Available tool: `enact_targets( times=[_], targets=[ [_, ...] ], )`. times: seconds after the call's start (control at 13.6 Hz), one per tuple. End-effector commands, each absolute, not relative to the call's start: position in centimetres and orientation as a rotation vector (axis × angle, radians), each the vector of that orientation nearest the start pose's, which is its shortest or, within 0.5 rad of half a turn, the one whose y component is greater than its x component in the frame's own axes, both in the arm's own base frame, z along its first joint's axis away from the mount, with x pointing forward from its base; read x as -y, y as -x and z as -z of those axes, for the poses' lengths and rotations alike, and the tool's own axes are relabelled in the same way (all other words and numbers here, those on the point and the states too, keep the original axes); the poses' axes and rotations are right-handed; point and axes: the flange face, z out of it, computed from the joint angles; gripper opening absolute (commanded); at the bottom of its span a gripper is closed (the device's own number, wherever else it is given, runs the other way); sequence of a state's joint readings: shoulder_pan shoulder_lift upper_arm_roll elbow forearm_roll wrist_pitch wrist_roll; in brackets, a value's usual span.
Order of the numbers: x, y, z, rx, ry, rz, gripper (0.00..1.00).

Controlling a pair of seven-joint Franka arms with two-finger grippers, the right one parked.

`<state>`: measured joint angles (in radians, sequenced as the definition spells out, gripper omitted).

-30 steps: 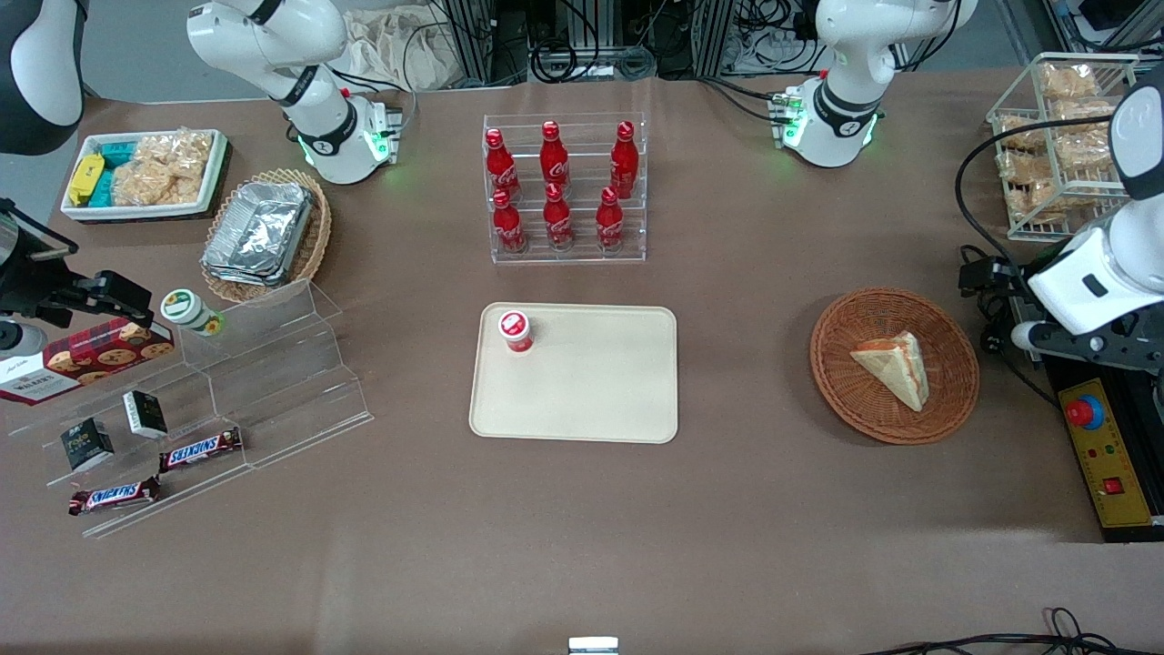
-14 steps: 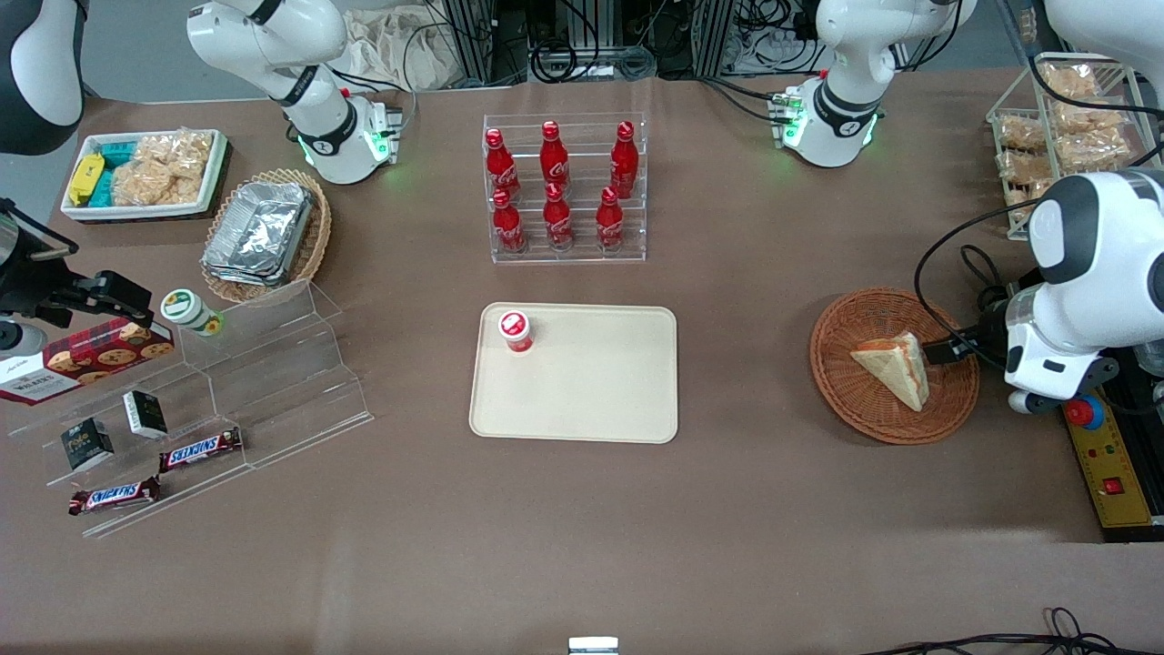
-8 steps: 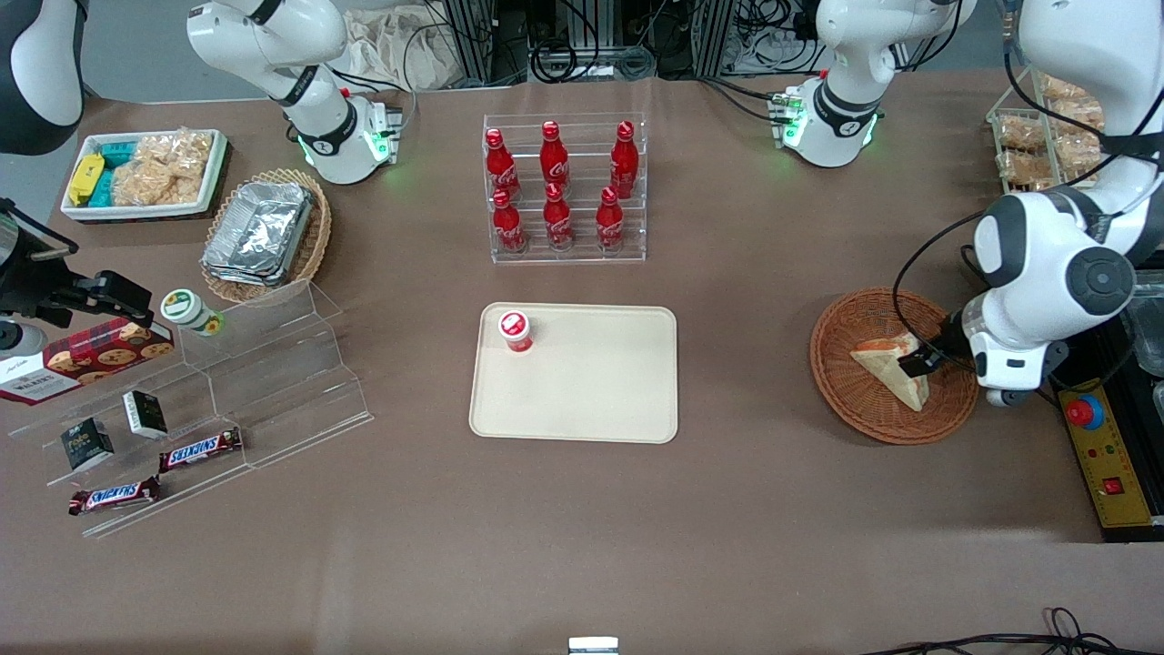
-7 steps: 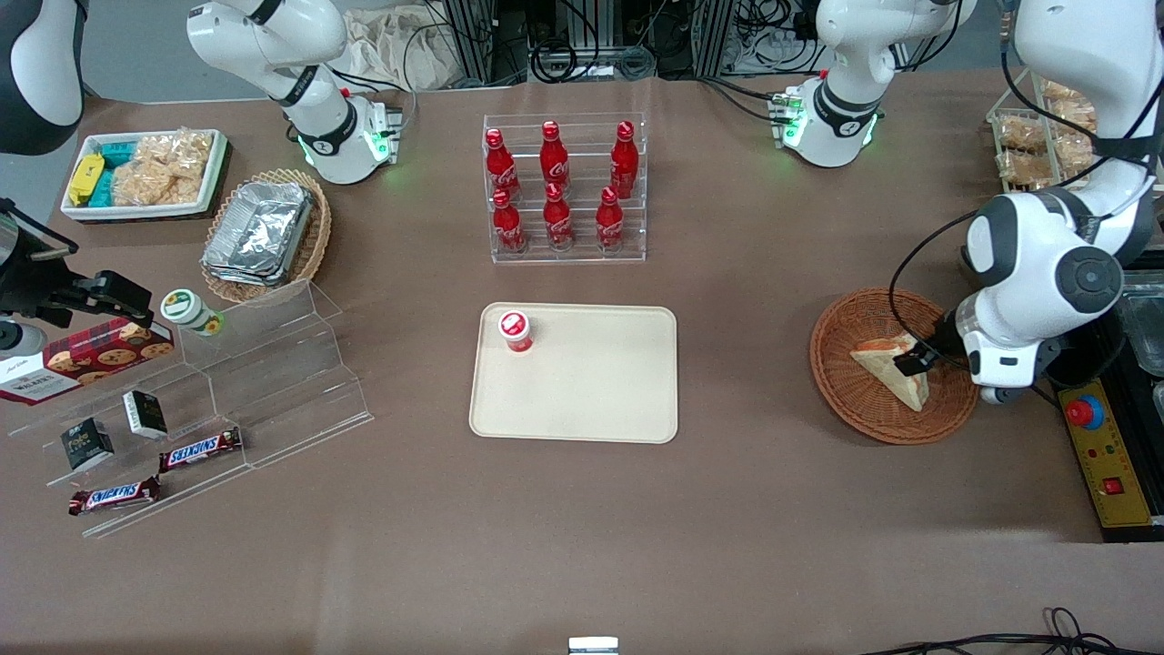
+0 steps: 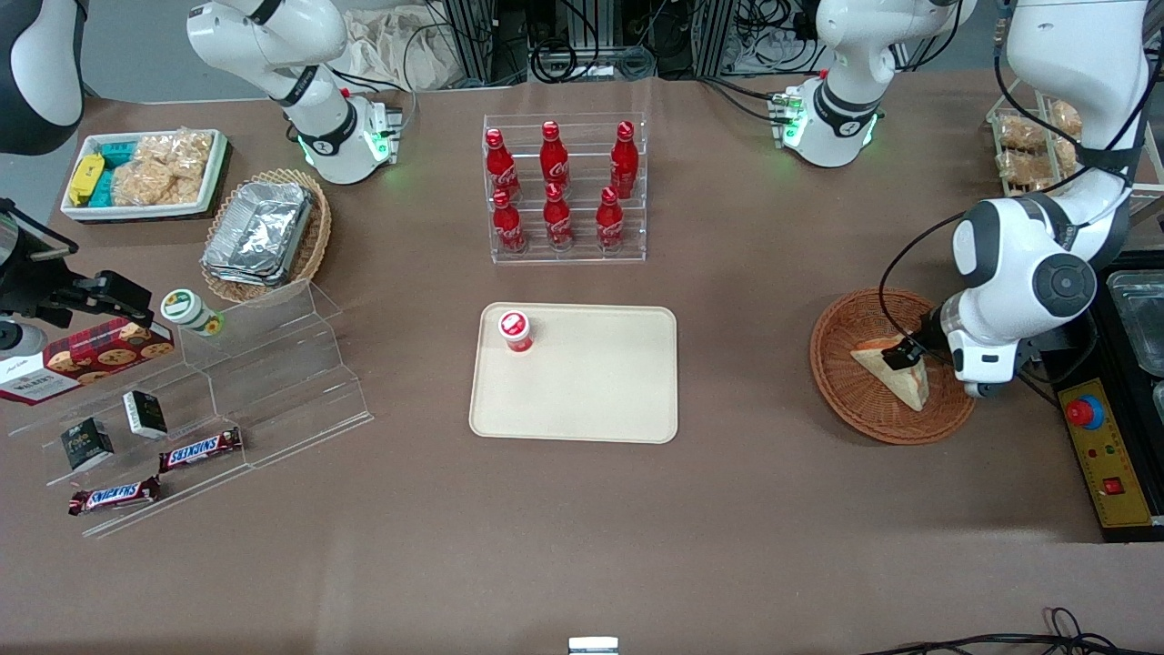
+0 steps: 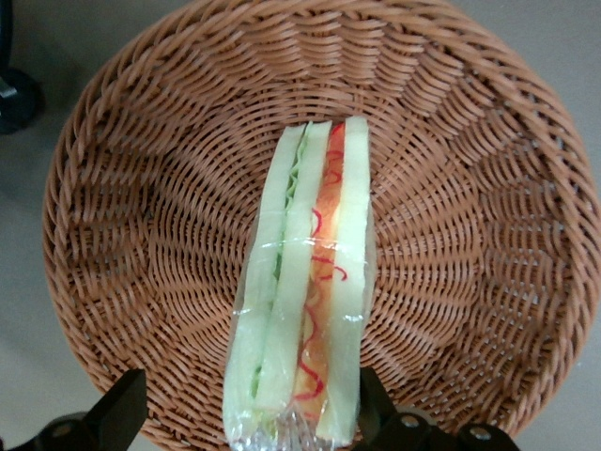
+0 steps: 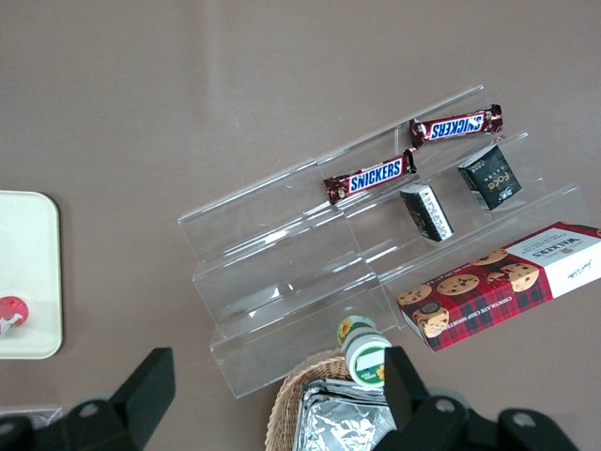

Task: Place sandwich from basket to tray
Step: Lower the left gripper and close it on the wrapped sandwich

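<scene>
Sandwich (image 6: pixel 305 282), just one, lies in the basket (image 6: pixel 488 235); the gripper (image 6: pixel 249 413) hangs spread wide, straddling it untouched.

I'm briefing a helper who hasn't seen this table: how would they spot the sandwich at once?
Find the beige tray mid-table, then look toward the working arm's end for the round reddish-brown basket. The sandwich lies in it, under the open gripper: the only pale bread wedge, with red-orange and green filling stripes.

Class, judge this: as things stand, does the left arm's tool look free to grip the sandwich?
Probably yes: the tool hangs open over the sandwich, alone in the basket.
</scene>
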<state>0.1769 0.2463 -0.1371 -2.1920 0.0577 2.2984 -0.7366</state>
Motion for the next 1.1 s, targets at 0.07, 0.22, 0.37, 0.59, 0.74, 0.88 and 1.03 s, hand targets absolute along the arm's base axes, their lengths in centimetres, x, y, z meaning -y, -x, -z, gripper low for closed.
enact_targets(
  times=[0.07,0.22,0.37,0.59,0.74,0.88,1.03],
  targets=[
    [-2.2,-55.3,-24.8,1.266,2.801,-0.128,0.66],
    [-2.1,-55.8,-24.7,1.306,2.771,-0.113,0.44],
    [-1.9,-56.4,-25.3,1.338,2.762,-0.094,0.08],
    [-1.7,-57.5,-27.5,1.358,2.762,-0.05,0.0],
    [-0.6,-59.1,-30.6,1.291,2.771,-0.105,0.0],
    [2.2,-60.8,-35.3,1.158,2.816,-0.157,0.0],
    [6.3,-61.8,-39.9,1.003,2.868,-0.216,0.0]
  ],
)
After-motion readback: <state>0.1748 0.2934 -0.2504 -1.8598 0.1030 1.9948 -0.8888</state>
